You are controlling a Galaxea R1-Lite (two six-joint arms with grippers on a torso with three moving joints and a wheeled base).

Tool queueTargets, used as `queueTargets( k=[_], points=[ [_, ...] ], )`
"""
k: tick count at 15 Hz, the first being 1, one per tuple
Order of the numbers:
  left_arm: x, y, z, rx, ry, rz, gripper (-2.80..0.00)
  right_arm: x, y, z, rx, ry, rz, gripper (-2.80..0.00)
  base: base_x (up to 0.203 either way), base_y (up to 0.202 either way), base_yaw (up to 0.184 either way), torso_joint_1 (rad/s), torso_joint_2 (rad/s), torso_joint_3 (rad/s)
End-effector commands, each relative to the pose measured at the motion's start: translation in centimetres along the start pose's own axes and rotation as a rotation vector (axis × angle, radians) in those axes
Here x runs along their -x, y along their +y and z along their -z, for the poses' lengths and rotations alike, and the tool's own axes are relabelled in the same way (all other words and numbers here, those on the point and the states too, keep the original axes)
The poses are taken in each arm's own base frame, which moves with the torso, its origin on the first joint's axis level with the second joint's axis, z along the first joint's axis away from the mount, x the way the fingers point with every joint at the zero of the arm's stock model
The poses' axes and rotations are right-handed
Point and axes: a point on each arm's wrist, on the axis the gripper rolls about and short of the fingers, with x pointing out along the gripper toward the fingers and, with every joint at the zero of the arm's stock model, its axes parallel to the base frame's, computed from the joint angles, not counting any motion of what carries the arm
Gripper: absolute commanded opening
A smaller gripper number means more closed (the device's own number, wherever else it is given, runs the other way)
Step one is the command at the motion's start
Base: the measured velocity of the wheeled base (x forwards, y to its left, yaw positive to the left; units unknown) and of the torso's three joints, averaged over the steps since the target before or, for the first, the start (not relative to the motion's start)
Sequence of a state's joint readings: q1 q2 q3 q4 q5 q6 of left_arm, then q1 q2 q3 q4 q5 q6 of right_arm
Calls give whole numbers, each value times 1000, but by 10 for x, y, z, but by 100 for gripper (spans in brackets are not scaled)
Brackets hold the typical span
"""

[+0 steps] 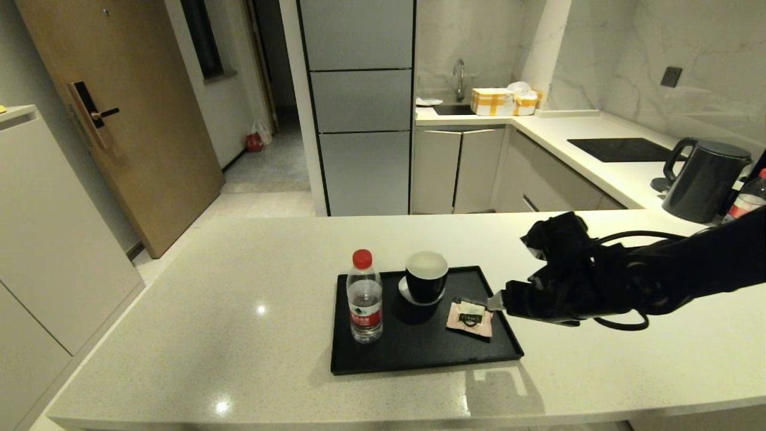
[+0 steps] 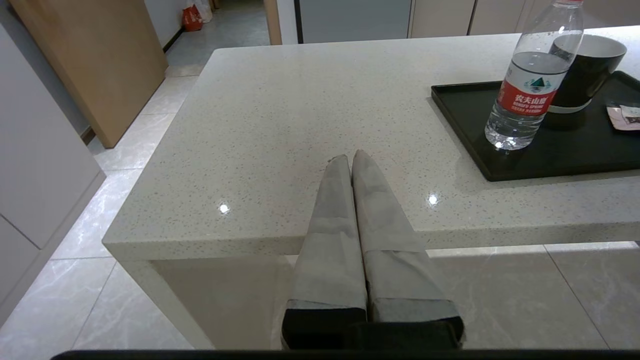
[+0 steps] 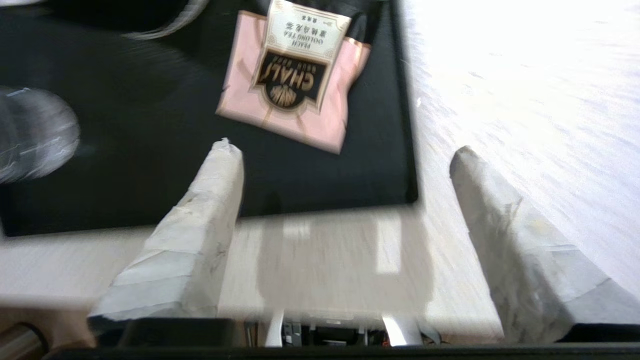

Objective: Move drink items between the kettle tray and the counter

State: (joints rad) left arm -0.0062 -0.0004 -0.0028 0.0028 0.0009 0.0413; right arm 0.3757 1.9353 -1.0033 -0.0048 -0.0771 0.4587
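Note:
The black kettle tray [image 1: 419, 356] lies on the speckled counter [image 1: 239, 287]. On its left side stands the water bottle [image 1: 365, 299] with red cap and red label, also in the left wrist view [image 2: 530, 85]. The pale-pink sachet [image 1: 471, 317] lies flat on the tray's right side. My right gripper [image 1: 497, 301] hovers at the tray's right edge, open and empty, its fingertips [image 3: 227, 150] just short of the sachet [image 3: 290, 85]. My left gripper [image 2: 351, 156] is shut and empty over the counter's front left part, away from the tray [image 2: 550, 150].
A black cup stands mid-tray between bottle and sachet. Far right on the counter are a dark kettle [image 1: 706, 179], a second red-labelled bottle [image 1: 748, 200] and a black cooktop panel [image 1: 622, 149]. The counter's front edge runs close to the tray.

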Motion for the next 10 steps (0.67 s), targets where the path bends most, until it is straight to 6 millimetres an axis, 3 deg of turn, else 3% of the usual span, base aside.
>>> queueTargets(
  k=[1,5,8,10],
  points=[
    [0,0,0,0,-1,-1,-280,73,-8,0,-23,-118,-53,-280,0,0,0,0,0,0],
    [0,0,0,0,-1,-1,-280,166,-28,24,-98,-214,-99,-280,0,0,0,0,0,0],
    [0,0,0,-2,0,-1,-280,248,-55,59,-160,-328,-92,-280,0,0,0,0,0,0],
    [0,0,0,0,0,-1,-280,298,-79,85,-275,-431,19,-280,0,0,0,0,0,0]
  ],
)
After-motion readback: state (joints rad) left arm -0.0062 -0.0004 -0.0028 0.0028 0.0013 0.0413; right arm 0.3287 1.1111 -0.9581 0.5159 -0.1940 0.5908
